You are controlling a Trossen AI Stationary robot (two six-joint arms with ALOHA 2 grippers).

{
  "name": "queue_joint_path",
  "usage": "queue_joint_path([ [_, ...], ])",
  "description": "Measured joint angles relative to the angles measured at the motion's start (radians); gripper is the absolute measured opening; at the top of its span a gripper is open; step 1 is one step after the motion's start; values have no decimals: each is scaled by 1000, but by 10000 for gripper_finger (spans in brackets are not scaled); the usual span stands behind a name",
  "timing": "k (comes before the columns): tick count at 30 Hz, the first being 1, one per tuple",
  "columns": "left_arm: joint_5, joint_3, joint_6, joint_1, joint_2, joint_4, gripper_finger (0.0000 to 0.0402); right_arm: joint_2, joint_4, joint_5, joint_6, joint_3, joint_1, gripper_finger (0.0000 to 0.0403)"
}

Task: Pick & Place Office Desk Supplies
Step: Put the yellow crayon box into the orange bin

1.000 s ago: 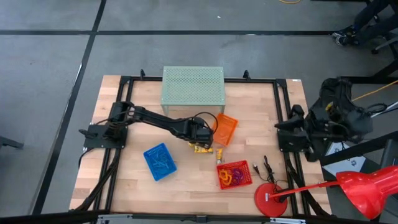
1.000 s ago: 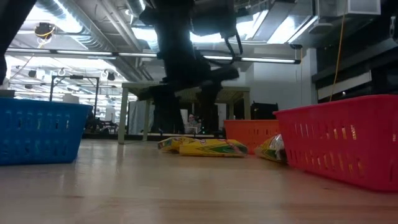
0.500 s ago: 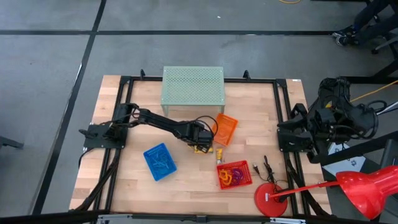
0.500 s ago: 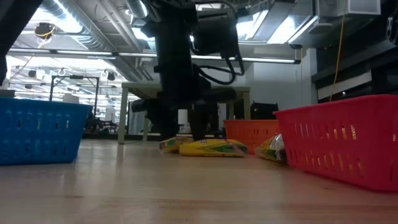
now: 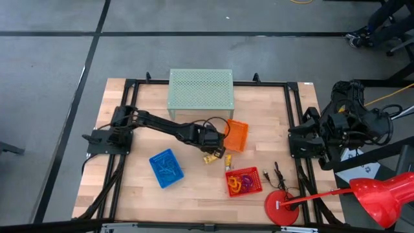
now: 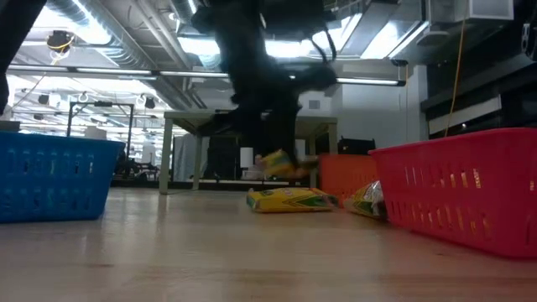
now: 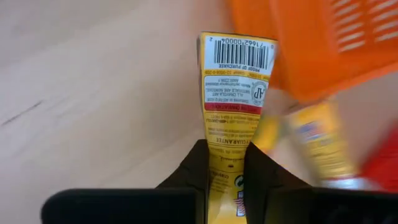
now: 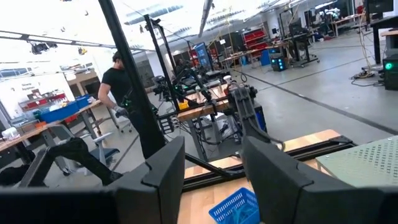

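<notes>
My left gripper (image 5: 215, 145) is shut on a small yellow crayon box (image 7: 236, 81), which hangs above the table beside the orange basket (image 5: 235, 134). In the low view this box (image 6: 284, 164) is up in the air. Below it a second yellow box (image 6: 289, 200) lies flat on the table, seen from above as the box (image 5: 209, 158). The red basket (image 5: 244, 181) holds coloured loops and the blue basket (image 5: 166, 168) holds blue ones. My right gripper (image 8: 211, 168) stands open and high at the table's right edge, holding nothing. My left gripper pinches the yellow box between its two fingers at one end (image 7: 227, 140), a finger on each side edge. The fingers slant down from the table's left side and lie along the box. The box juts out beyond them, barcode end (image 7: 244, 51) farthest, lifted clear of the table.
A pale green perforated stand (image 5: 200, 89) stands at the far edge. A red round-based object (image 5: 281, 207) and black cables (image 5: 278, 175) lie at the near right. A yellow packet (image 6: 367, 200) lies against the red basket (image 6: 461, 197).
My left gripper has come down onto the yellow boxes with open fingers, shut on one of them and risen again. That box is now lifted clear of the table. The other box has stayed on the wood.
</notes>
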Motion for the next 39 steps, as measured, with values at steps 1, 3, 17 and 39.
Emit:
queue_joint_path([
  [1,-6,0,3,0,-12,16,38,-3,-1,0,-2,0,0,169],
  [3,-18,0,6,6,-37,45,38,-9,15,0,1,0,0,169],
  [17,26,0,152,78,-109,278,47,15,50,-214,-32,-1,0,168],
  [39,200,0,297,160,-8,609,222,4,7,-213,-47,0,0,168],
])
